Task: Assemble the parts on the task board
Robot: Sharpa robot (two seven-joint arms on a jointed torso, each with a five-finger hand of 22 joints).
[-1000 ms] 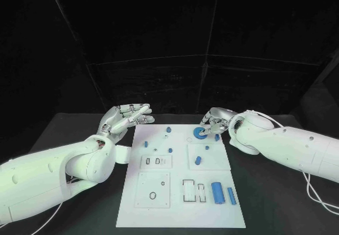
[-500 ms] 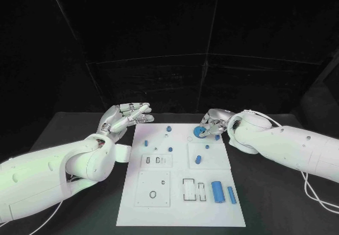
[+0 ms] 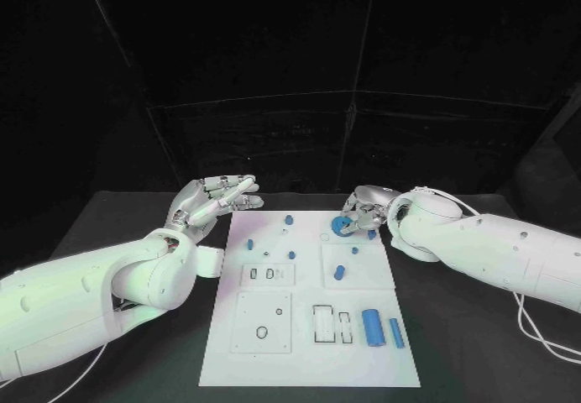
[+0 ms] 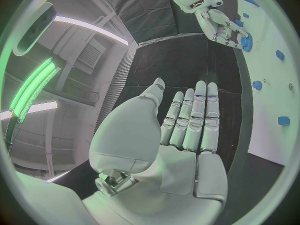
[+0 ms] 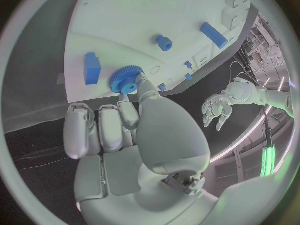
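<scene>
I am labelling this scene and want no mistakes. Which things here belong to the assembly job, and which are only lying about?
Belong to the job:
- task board
- blue gear, pinched by the right hand
- other blue parts on the board, such as the blue cylinder
- left hand, open beside the board

Only there:
- black table

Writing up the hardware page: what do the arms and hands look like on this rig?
Both arms are smooth white rounded shells. The left hand and right hand are white and silver, with segmented fingers and broad plated palms. A thin white cable loops along the right arm. No markings are legible.
</scene>
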